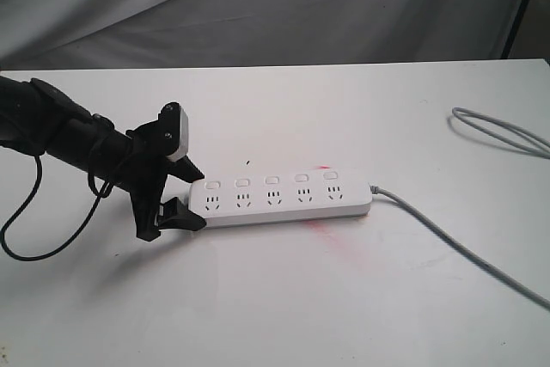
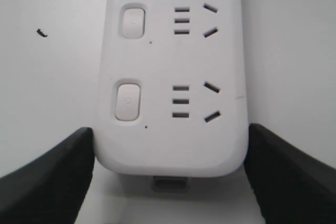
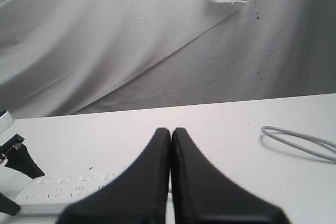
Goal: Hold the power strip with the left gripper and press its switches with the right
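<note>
The power strip (image 1: 288,199) lies flat on the table (image 1: 344,298). Your left gripper (image 1: 194,198) straddles one end of it, a finger at each long side, touching or nearly so; you cannot tell whether it is clamped. Your right gripper (image 3: 170,135), fingers pressed together, hangs well apart from the strip, whose switches (image 1: 271,180) run crosswise ahead of it.

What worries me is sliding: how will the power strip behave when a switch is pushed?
Likely stiff: the power strip is a rigid-looking flat bar lying flat on the table, so it shouldn't tip. Its smooth shell may slide, though the left end effector appears to clamp one end. The cord trails loose, probably adding little drag.
</note>
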Available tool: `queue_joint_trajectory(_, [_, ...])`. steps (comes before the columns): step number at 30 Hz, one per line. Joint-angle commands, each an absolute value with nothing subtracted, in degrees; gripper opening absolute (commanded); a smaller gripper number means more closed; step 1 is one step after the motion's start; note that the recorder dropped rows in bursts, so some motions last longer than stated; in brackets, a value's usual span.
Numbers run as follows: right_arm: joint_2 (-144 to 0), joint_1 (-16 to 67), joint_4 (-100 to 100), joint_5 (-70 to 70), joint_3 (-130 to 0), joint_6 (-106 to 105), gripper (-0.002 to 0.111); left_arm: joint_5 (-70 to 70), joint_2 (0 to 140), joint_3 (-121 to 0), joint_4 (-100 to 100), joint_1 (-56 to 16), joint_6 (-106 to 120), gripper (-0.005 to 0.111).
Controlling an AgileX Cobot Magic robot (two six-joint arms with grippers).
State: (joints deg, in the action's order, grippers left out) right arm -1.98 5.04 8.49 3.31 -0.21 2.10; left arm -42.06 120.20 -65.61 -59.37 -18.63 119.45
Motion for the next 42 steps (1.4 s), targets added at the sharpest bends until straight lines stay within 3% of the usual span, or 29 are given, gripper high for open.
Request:
queue_joint_trajectory(1, [-1.6,4.6,8.6,3.6,0.0,2.4,0.0,-41.1,120.3,-65.6,-57.7,-18.8,119.9,0.067])
queue_joint_trajectory(7, [-1.6,4.6,8.6,3.6,0.0,2.4,0.0,-41.8,120.3,-65.6,-58.1,-18.8,118.9,0.069])
queue_joint_trajectory(9, [-1.6,4.6,8.6,3.6,0.0,2.4,0.0,-41.3,120.3,-65.6,-58.1,-18.8,118.7,0.089])
queue_joint_trajectory(12, [-1.6,4.6,8.6,3.6,0.0,2.4,0.0,-40.8,120.1,-65.6,-58.1,-18.8,116.5,0.103])
queue_joint_trajectory(18, [-1.6,4.6,8.6,3.6,0.0,2.4,0.0,-37.6,115.7,-65.6,-57.6,-18.8,109.5,0.103])
queue_joint_trajectory(27, [-1.6,4.6,8.6,3.6,0.0,2.4,0.0,-22.1,100.3,-65.6,-49.9,-18.8,93.0,0.103])
queue_joint_trajectory(42, [-1.6,4.6,8.6,3.6,0.0,2.4,0.0,-23.9,81.0,-65.6,-48.9,-18.8,78.9,0.103])
